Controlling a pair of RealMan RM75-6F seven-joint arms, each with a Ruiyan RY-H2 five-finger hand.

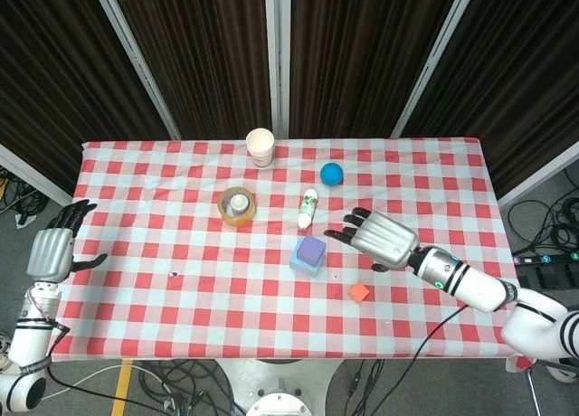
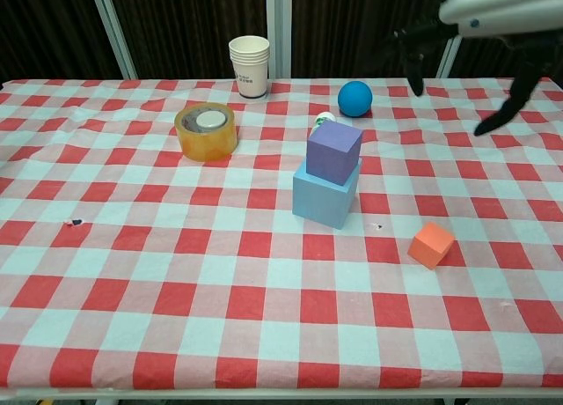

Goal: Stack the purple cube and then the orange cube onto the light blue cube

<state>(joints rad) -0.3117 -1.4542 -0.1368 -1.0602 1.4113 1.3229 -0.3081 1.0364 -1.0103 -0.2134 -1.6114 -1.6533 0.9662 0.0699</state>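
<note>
Orange cube (image 2: 431,245) is lying tilted on the table (image 2: 176,317), below the right hand (image 1: 382,238), whose fingers (image 1: 345,231) are spreading wide, empty. Purple cube (image 2: 333,152) is sitting askew atop light blue cube (image 2: 324,195), left of them.

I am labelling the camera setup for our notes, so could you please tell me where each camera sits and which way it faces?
Head view: high above the near table edge, looking steeply down on the whole table; shows the left hand beside the table and the right hand, open, above the cloth.
Chest view: low at the near edge, looking across the table toward the curtains; only the right hand shows, at top right.
Shared: purple cube on the light blue cube, orange cube, and that right hand.
</note>
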